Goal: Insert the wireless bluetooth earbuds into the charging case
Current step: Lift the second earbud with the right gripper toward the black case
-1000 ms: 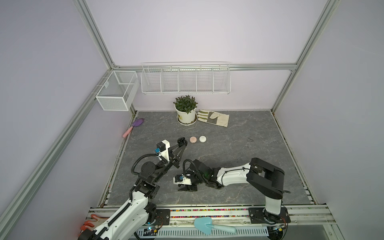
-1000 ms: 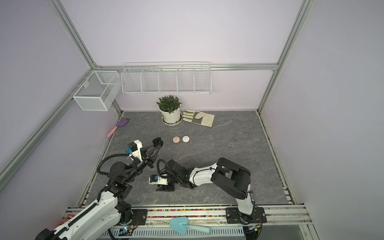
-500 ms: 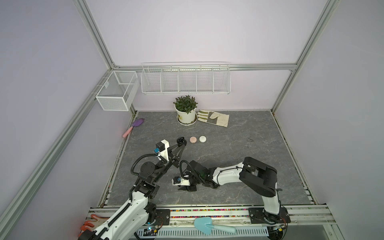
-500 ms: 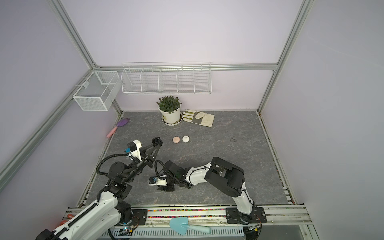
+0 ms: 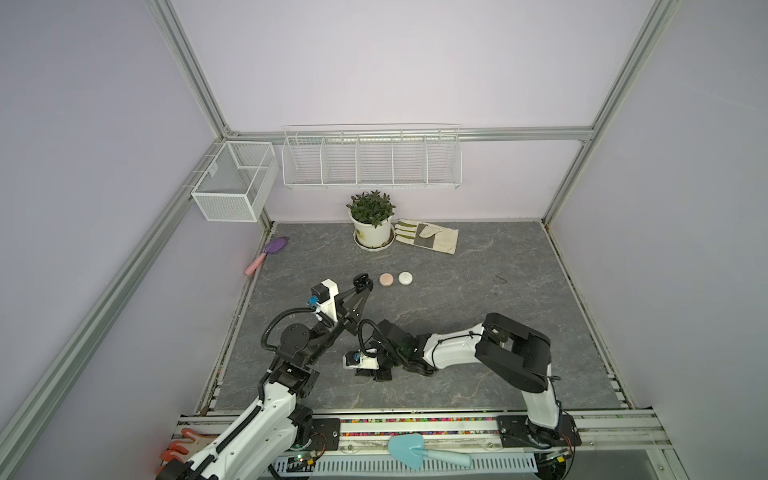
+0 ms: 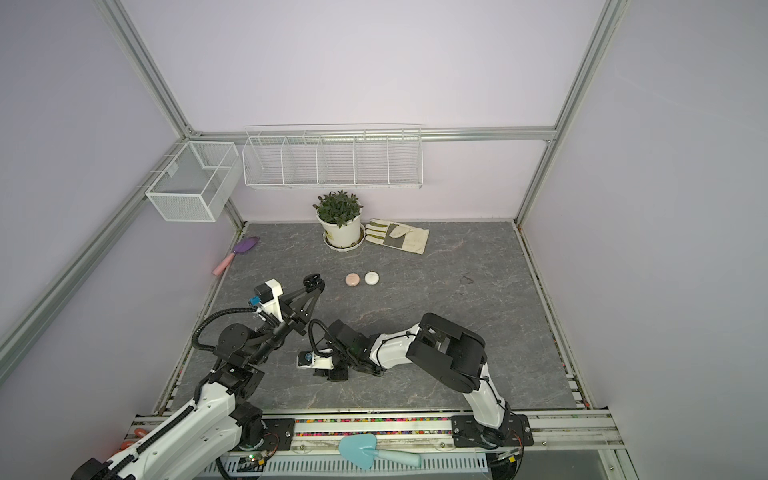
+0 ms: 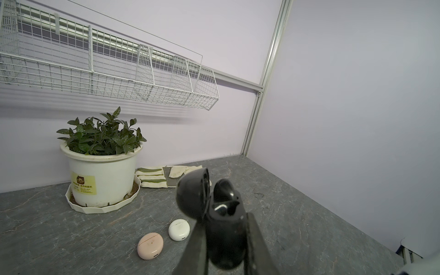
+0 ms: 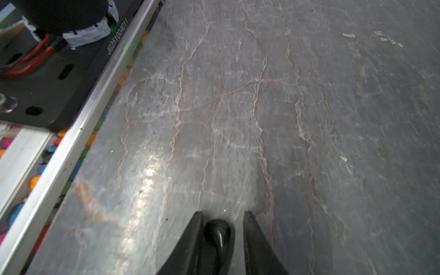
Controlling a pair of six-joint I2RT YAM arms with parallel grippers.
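1. Right wrist view: the right gripper (image 8: 222, 213) is down at the grey table (image 8: 309, 107). Its jaws are narrowly spread either side of a black earbud (image 8: 217, 234) at the bottom centre of the frame. One finger looks to touch it, and a sliver of gap shows at the other.
2. We judge the step in hand to be picking up this earbud, which is not yet pinched.
3. Left wrist view, lower centre: the left gripper (image 7: 222, 221) has its jaws pressed onto a black charging case (image 7: 225, 240), held off the table with its lid (image 7: 192, 192) swung open.
4. Next we need a firm pinch on a tiny, glossy bud, a lift, and a carry to the open case with the stem lined up. We cannot tell whether the glossy shape inside the case is another bud.
5. Around: a closed pink case (image 7: 150, 245) and a white case (image 7: 179, 230) lie just beside each other. A potted plant (image 7: 102, 166) and a work glove (image 7: 164, 178) sit side by side at the back.
6. In both top views the grippers are close to each other.
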